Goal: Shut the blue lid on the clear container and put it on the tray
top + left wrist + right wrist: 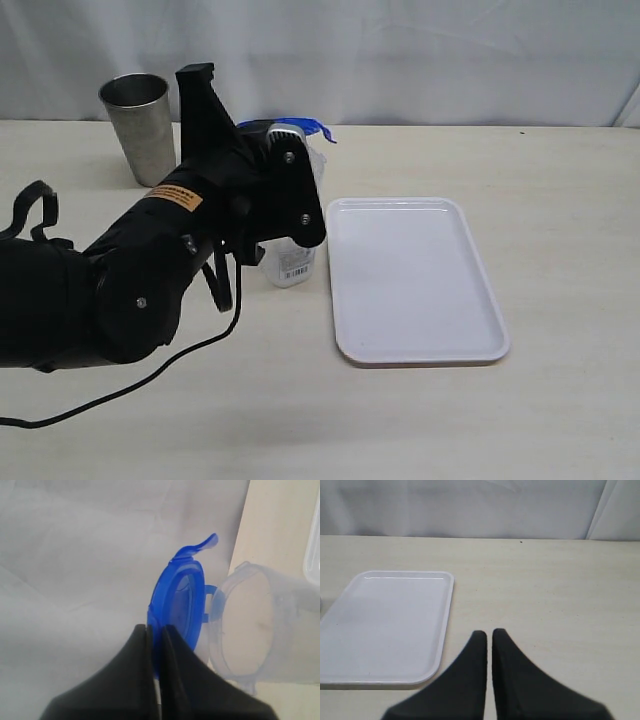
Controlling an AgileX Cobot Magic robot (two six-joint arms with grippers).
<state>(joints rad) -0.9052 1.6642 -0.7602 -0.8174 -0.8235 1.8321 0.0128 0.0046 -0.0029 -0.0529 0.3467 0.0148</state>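
Exterior view
Table: a pale beige table (560, 420), with a white cloth backdrop (450, 50) along its far edge.
Steel cup: a grey steel cup (140, 125) stands upright near the table's far left corner.
Tray: the tray (415, 285), flat white rectangular plastic with rounded corners and a low rim, lies right of the table's middle with nothing on it.
Clear container: the clear container (292, 262), a tall narrow transparent plastic tumbler with a white barcode label near its base, stands upright on the table just beside the tray's left edge.
Blue lid: the blue lid (297, 127), a small rounded plastic piece with snap flaps, sits at the container's top.
Left arm: the black left arm (150, 270) reaches over from the table's left edge and covers most of the container. Its fingertips are hidden behind the wrist.

Left wrist view
Left gripper: the left gripper (154, 628) is clenched on the rim of the blue lid.
Blue lid: it stands on edge beside the container's open mouth, not closed, with one flap touching the rim.

Right wrist view
Right gripper: the right gripper (489, 632) is pressed closed and holds nothing. It hangs over bare table, apart from the tray's right edge.
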